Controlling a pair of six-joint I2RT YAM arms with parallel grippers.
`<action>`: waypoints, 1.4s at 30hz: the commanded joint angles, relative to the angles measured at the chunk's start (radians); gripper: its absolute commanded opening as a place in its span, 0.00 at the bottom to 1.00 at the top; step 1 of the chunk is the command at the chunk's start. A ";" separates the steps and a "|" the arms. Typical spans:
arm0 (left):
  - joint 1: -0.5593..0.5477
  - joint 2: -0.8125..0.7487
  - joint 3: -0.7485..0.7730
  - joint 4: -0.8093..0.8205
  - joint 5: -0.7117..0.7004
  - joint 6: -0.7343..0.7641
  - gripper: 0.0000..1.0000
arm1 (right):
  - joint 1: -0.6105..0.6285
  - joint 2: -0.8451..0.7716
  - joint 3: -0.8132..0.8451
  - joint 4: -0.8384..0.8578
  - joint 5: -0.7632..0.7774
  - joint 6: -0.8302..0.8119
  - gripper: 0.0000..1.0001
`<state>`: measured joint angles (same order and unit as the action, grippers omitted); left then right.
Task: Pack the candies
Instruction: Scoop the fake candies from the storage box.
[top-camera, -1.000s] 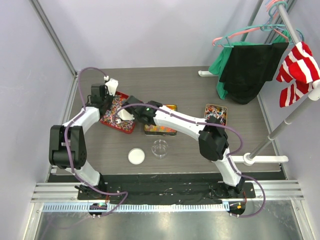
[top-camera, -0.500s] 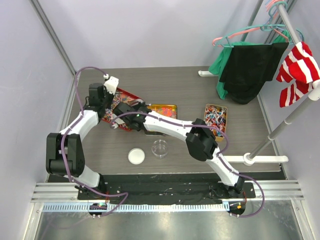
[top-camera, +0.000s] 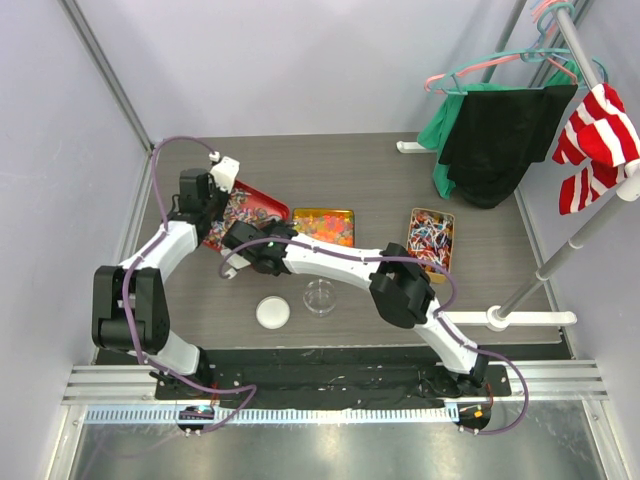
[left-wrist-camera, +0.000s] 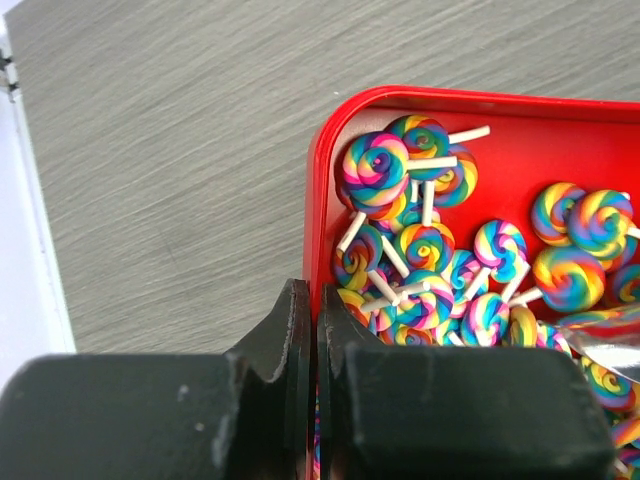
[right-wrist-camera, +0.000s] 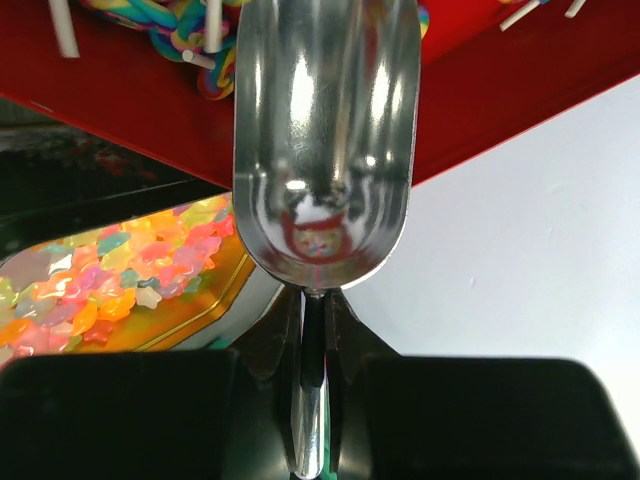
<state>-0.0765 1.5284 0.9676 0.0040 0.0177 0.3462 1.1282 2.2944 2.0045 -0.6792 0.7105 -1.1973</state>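
The left gripper (left-wrist-camera: 307, 300) is pinched closed on the rim of the red tray (left-wrist-camera: 420, 100), close to the tray's left far corner. Swirled lollipop candies (left-wrist-camera: 380, 165) lie heaped inside the tray just past its fingers. The right gripper (right-wrist-camera: 305, 305) is clamped on the thin handle of a metal scoop (right-wrist-camera: 325, 130). The scoop's bowl looks empty, and its tip reaches over the red tray's right corner. Just right of the red tray sits a gold tray (right-wrist-camera: 195, 318) of glossy gummy candies (right-wrist-camera: 110, 280). Further right of it, a third tray (top-camera: 432, 210) holds the wrapped candies (top-camera: 430, 232). Nearer the arms than the red tray, a white lid (top-camera: 272, 313) and a clear dish (top-camera: 320, 296) rest side by side.

All of this stands on a grey wood-grain surface (top-camera: 350, 170), closed in by pale walls (top-camera: 300, 60) behind and left of the red tray. Well to the right of the red tray stands a clothes rack (top-camera: 545, 265). It carries a black garment (top-camera: 500, 140), a green one (top-camera: 440, 130) and a red-and-white striped cloth (top-camera: 600, 140).

A second ago the right arm lay across the gold tray with its gripper over the red tray's middle. It has since swung left and nearer, to the red tray's right corner, and the gold tray is uncovered except for its near part. The red tray has shifted as well, and its right corner now points toward the gold tray. The left gripper has barely moved.
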 joint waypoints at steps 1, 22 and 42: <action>-0.019 -0.068 0.039 0.163 0.090 -0.069 0.00 | 0.025 -0.043 -0.026 -0.125 -0.166 -0.025 0.01; -0.028 -0.090 0.025 0.094 0.053 -0.150 0.00 | 0.039 0.017 -0.001 0.020 -0.250 0.137 0.01; -0.029 -0.091 0.016 0.062 0.056 -0.191 0.00 | 0.090 -0.003 0.034 0.064 -0.407 0.238 0.01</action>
<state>-0.0715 1.4929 0.9501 -0.0875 -0.0631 0.2699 1.1694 2.2581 1.9282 -0.5770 0.5987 -1.0550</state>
